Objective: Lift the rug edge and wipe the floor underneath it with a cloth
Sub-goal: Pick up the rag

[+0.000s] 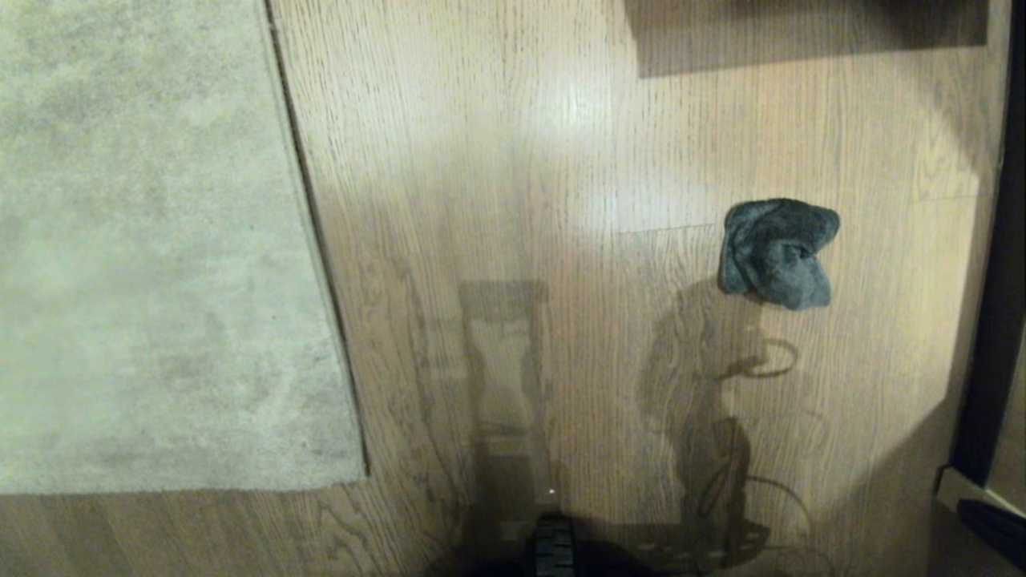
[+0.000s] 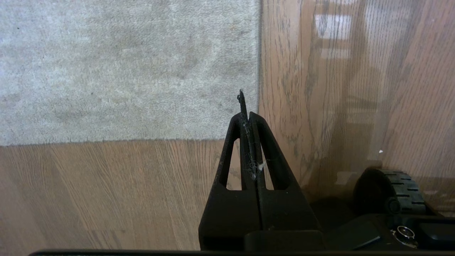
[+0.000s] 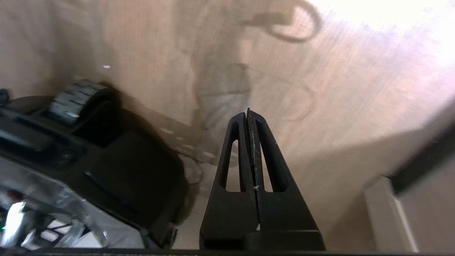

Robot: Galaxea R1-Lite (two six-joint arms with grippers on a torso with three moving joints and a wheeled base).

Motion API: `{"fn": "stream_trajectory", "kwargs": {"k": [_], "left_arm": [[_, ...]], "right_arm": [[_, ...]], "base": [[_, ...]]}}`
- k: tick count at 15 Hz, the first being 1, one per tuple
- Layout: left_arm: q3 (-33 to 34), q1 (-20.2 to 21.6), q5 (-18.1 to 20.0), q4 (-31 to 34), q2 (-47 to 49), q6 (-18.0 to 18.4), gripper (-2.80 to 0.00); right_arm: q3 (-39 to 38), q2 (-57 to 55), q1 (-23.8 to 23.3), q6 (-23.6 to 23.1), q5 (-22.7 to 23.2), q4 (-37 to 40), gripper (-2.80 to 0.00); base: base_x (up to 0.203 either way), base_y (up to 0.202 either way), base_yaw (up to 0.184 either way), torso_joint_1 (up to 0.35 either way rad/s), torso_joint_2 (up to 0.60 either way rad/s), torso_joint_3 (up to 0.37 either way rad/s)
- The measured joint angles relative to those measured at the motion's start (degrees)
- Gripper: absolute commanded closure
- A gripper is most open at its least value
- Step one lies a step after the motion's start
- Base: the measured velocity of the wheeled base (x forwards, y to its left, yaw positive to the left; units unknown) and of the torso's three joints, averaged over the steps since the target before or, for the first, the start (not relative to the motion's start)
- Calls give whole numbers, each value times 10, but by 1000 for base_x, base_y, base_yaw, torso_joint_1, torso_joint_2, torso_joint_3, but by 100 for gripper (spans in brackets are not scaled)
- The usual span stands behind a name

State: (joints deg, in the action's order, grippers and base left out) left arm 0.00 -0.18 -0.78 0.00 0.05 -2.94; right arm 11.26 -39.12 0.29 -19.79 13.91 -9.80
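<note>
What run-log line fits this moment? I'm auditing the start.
left gripper: shut, empty | right gripper: shut, empty | crumpled dark grey-green fuzzy cloth: lying on light brown wood-plank floor | pale grey-beige rug edge: flat

Head camera looks steeply down from high up, taking in the rug on the left, the floor in the middle and the cloth on the right. Left wrist camera sits low behind the left gripper, facing the rug corner – the same corner the head view has. Right wrist camera, tilted, looks past the right gripper at bare floor; both wrist views share the wheel with the head view
</note>
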Motion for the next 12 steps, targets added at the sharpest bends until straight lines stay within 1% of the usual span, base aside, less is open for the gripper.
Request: {"fn": "stream_trajectory", "kwargs": {"k": [3, 7, 9, 12], "left_arm": [[0, 0, 0, 0, 0, 0, 0], [0, 0, 0, 0, 0, 0, 0], [0, 0, 0, 0, 0, 0, 0], [0, 0, 0, 0, 0, 0, 0]], "right_arm": [[5, -45, 3, -6, 23, -17, 0], [10, -96, 10, -7, 54, -91, 0], [9, -107, 15, -8, 62, -99, 0], [11, -113, 26, -7, 60, -112, 0]], "base": [[0, 0, 0, 0, 0, 0], [0, 0, 0, 0, 0, 0], [0, 0, 0, 0, 0, 0], [0, 0, 0, 0, 0, 0]]}}
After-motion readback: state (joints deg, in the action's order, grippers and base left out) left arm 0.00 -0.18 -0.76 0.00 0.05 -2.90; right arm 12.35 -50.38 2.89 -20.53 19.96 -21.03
